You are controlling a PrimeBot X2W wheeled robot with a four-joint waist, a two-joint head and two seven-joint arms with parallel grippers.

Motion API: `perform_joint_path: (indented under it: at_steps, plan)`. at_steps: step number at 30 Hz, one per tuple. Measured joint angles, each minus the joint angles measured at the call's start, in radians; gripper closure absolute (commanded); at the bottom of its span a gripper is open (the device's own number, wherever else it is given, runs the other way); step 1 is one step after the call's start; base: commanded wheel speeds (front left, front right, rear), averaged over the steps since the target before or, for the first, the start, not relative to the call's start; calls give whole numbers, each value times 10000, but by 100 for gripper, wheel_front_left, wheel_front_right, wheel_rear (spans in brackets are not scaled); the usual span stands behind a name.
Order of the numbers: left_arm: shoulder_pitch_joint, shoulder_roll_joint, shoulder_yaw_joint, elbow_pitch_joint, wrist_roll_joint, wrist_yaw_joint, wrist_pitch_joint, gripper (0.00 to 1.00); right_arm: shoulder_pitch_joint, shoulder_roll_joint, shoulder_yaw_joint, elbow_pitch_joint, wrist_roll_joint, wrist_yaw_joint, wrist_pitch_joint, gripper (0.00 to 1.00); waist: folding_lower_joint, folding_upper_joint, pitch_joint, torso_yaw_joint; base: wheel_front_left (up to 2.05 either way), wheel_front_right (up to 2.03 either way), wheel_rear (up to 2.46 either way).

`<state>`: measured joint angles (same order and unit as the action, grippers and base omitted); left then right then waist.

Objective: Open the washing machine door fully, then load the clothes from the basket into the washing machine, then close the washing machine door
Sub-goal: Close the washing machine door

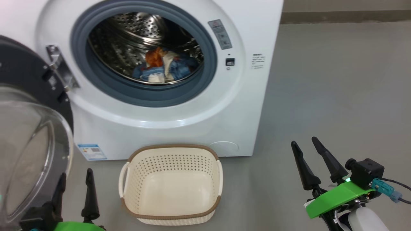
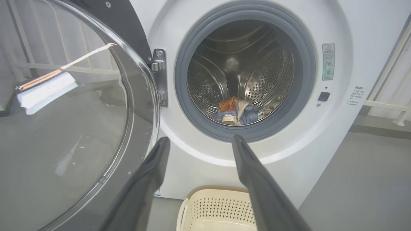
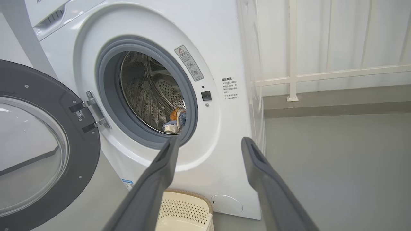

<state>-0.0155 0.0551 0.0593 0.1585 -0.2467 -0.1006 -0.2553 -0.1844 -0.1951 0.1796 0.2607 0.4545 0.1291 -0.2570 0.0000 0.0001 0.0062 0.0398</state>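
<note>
The white washing machine (image 1: 179, 125) stands with its round black door (image 1: 29, 141) swung wide open to the left, glass bowl bulging toward me. A small pile of blue, orange and white clothes (image 1: 163, 65) lies at the bottom of the steel drum (image 2: 237, 110). The cream perforated basket (image 1: 171, 166) sits on the floor before the machine with nothing in it. My left gripper (image 1: 76, 176) is open at the lower left, beside the door glass. My right gripper (image 1: 305, 144) is open at the lower right, off to the basket's right. Neither holds anything.
Grey floor (image 1: 337, 96) stretches to the right of the machine. A white railing (image 3: 321, 77) runs along the wall behind. The door hinge (image 1: 59, 69) sits on the left of the grey gasket ring (image 1: 154, 96). A blue label sticker (image 1: 91, 151) is low on the machine's front.
</note>
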Motion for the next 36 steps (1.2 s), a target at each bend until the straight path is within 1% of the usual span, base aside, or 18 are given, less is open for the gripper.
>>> perform_joint_path:
  at_steps: [9,26,32,36]
  plan:
    - [18,-12,77,-38,52,253,0,0,1,52,36,35,119,0,0,0,0,0,-143,980,0,0,0]
    - [202,-48,128,-13,130,449,0,0,2,165,155,67,238,0,0,0,0,0,-293,3210,0,0,0]
    - [202,-54,123,12,132,523,0,0,2,178,165,69,238,0,0,0,1,0,-300,3850,0,0,0]
    - [203,-63,113,33,132,537,0,0,3,182,230,69,238,0,0,0,0,0,-299,4147,0,0,0]
